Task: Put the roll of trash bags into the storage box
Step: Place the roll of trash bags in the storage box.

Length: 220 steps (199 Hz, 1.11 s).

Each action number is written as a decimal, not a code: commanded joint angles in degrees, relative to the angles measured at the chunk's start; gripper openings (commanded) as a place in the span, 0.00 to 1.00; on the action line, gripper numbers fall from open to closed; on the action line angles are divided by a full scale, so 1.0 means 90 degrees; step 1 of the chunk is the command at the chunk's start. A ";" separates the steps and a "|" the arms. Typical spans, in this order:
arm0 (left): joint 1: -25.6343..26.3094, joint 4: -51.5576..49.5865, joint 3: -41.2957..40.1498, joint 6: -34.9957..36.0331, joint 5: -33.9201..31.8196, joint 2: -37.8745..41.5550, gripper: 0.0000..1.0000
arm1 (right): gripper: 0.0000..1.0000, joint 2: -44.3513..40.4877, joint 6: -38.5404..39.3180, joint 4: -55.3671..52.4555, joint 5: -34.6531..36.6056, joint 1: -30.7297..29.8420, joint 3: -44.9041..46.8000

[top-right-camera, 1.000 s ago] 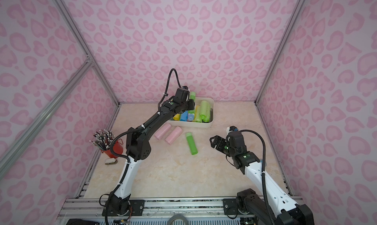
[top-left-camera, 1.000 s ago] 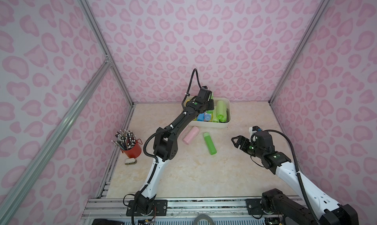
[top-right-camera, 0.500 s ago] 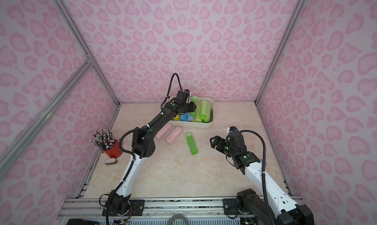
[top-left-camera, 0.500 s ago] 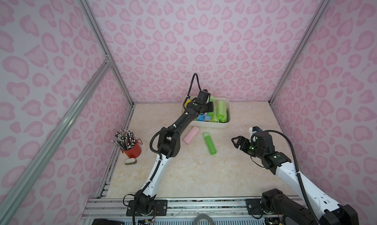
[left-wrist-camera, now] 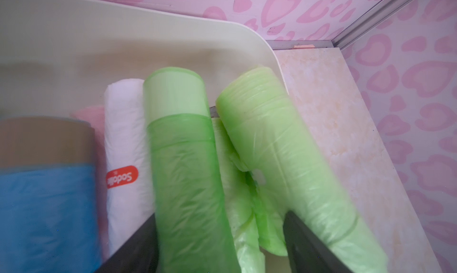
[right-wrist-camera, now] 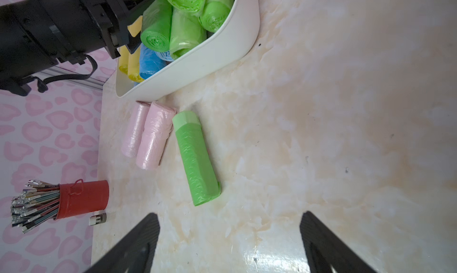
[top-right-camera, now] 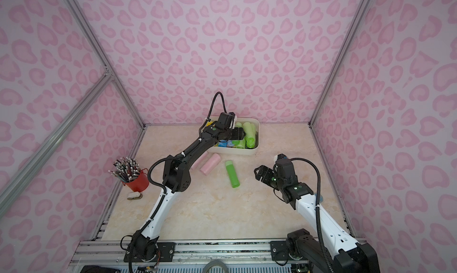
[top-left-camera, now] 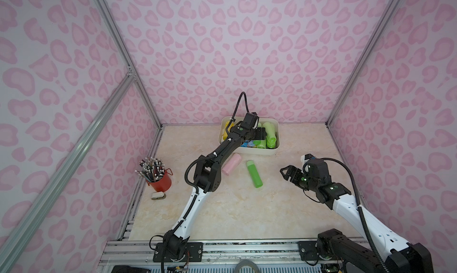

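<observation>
My left claw (top-left-camera: pixel 260 133) reaches over the storage box (top-left-camera: pixel 259 152) at the far side of the table (top-left-camera: pixel 235 210). In the left wrist view, a green roll of trash bags (left-wrist-camera: pixel 183 160) lies lengthwise between its jaws, inside the box among other rolls. The jaws stand apart with one finger clear of the roll, so nothing is pinched. My right claw (right-wrist-camera: pixel 230 216) hangs wide and empty over the table's right side. A second green roll (top-left-camera: pixel 254 174) and two pink rolls (right-wrist-camera: pixel 153 135) lie on the table just near of the box. I judge these rolls light and firm as cylinders, but wrapped in soft, slick film that dents and slides. They are best taken across the middle of the barrel.
</observation>
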<state>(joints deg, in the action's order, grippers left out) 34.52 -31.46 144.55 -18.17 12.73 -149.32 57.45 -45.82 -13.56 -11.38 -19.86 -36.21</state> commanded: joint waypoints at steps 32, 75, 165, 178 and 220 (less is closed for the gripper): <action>-0.0055 -0.0311 -0.0001 0.0015 -0.0432 0.0317 0.75 | 0.90 0.0041 -0.0026 -0.0092 0.0029 -0.0001 -0.0015; -0.0076 -0.0051 -0.0739 -0.0048 -0.0691 0.0804 0.74 | 0.90 -0.0016 -0.0026 -0.0127 0.0004 -0.0001 -0.0001; 0.0051 0.0889 -0.2215 0.0078 -0.1014 0.2472 0.94 | 0.90 0.0004 -0.0042 -0.0431 0.0085 -0.0009 -0.0134; 0.0051 0.1078 -0.2582 0.0072 -0.1166 0.2809 1.00 | 0.90 -0.0011 -0.0055 -0.0524 0.0178 -0.0010 -0.0147; 0.0051 0.2106 -0.4446 -0.0097 -0.1556 0.4335 1.00 | 0.90 -0.0092 -0.0199 -0.0436 0.0014 -0.0052 -0.0145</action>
<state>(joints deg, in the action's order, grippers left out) 34.96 -20.88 111.48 -18.20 1.89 -116.73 57.04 -46.89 -17.50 -10.85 -19.99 -37.34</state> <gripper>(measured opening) 0.998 0.902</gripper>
